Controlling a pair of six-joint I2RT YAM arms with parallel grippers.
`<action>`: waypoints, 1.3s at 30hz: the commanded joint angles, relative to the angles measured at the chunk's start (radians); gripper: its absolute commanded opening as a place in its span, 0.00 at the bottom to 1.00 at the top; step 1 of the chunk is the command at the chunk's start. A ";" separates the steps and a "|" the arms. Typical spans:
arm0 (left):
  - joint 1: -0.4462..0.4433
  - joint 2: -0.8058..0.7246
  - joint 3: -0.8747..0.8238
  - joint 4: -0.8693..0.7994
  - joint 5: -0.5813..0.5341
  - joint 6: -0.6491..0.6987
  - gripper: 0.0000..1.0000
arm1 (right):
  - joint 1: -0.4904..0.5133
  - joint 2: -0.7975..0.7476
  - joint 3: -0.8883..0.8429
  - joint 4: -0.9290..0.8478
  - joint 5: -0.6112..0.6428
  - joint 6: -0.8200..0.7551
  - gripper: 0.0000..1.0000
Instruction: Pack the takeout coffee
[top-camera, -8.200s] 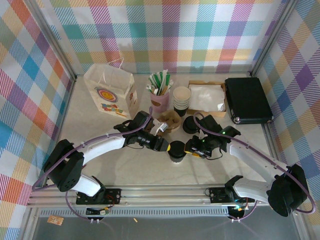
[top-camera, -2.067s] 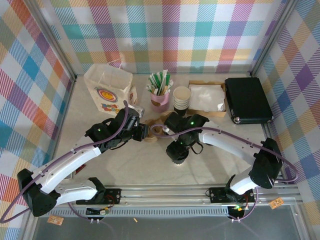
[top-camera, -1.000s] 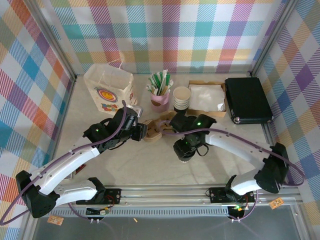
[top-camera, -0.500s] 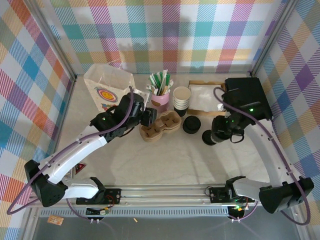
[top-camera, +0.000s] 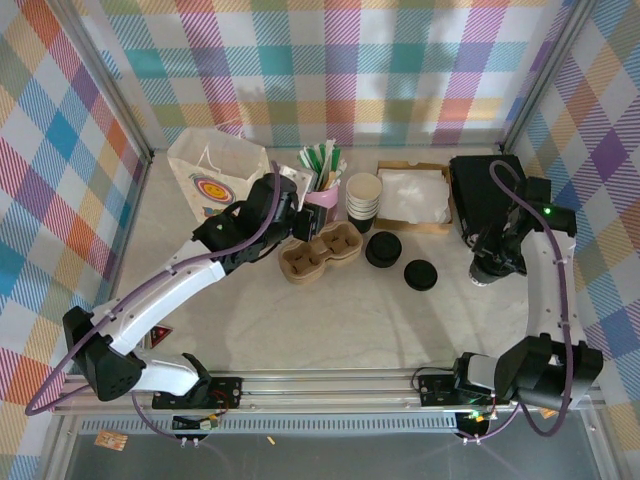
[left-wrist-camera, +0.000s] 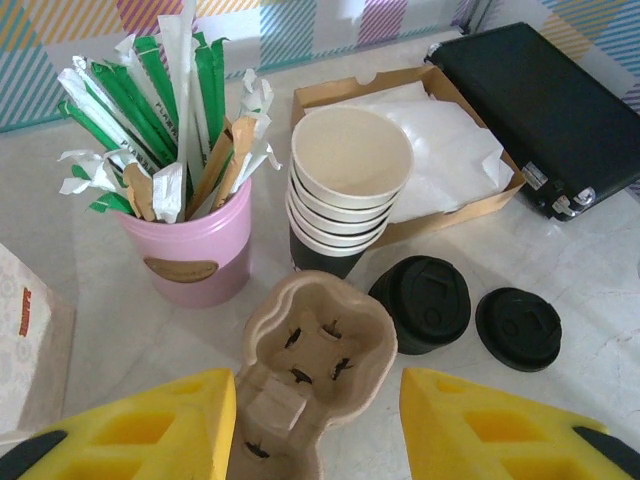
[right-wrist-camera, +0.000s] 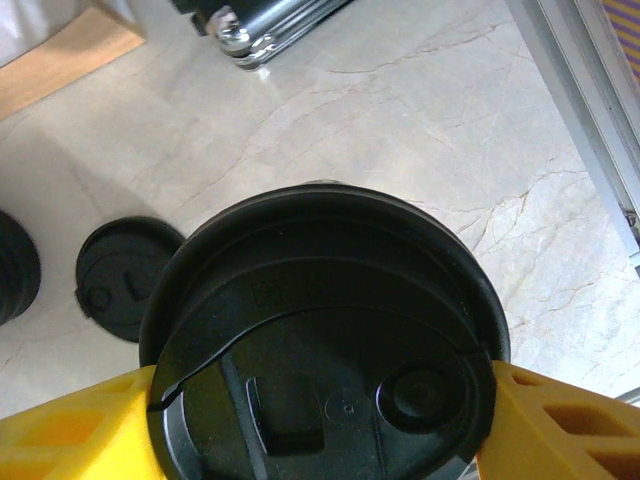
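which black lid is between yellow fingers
The one capping the takeout coffee, between the fingers of the right gripper; the loose lid and the lid stack sit free on the table.

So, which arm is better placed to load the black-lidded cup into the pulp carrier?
Probably right: the right tool grips the black-lidded takeout cup; the left tool is empty above the brown pulp carrier.

Plaid panels in many colours close the space on three sides: the back wall (top-camera: 330, 70), the left wall (top-camera: 50, 180) and the right wall (top-camera: 600, 150). Aluminium posts (top-camera: 103, 75) stand in the two far corners. The counter (top-camera: 330, 330) is pale and marble-patterned with thin brown veins, and an aluminium rail (top-camera: 330, 380) runs along its near edge. Soft light leaves bright patches on the back wall and faint shadows on the counter.
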 joint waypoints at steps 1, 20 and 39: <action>0.008 0.002 0.030 0.043 -0.001 0.029 0.47 | -0.052 0.022 -0.039 0.079 -0.041 -0.033 0.50; 0.022 -0.043 -0.009 0.047 0.001 0.055 0.48 | -0.096 0.100 -0.127 0.147 -0.038 -0.022 0.52; 0.026 -0.044 -0.010 0.032 0.015 0.049 0.48 | -0.095 0.101 -0.147 0.149 -0.050 -0.030 0.62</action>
